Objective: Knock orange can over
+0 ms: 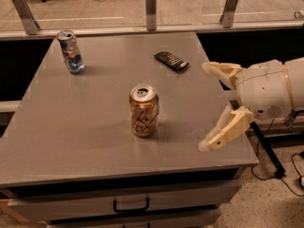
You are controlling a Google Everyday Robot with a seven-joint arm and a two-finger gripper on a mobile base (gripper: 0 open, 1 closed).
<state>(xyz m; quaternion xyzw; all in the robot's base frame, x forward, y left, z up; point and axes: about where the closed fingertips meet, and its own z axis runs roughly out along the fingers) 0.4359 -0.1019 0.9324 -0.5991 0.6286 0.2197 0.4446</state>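
Gripper (204, 107) spread wide, well apart from orange can (144, 111)

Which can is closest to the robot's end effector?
The orange can in the middle; the blue-and-silver can stands far back left. The end effector, open, hovers at the right edge of the table.

No readable text; dark script on orange can (144, 110) illegible. Tool (205, 107) at right edge of table (85, 146), fingers spread.
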